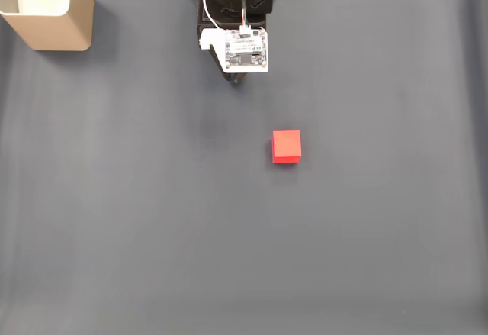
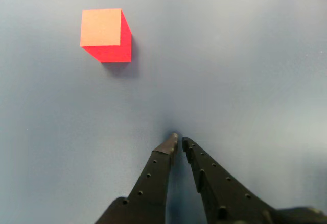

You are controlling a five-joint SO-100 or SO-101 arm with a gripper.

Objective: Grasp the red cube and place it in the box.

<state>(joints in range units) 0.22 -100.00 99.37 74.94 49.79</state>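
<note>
The pincer [image 2: 179,142], empty and nearly closed, hangs apart from the unmarked red cube [image 2: 106,34]; no readable writing.

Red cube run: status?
Gripper shut, empty, above the mat. Red cube free on the grey mat, ahead of the fingertips. Box far corner. Nothing between.

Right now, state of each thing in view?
red cube: flat on the mat, free, not in the box.
box: upright at the fixed view's top left, open top, something white inside.
tool: shut, empty, short of the cube.
mat: flat.
</note>
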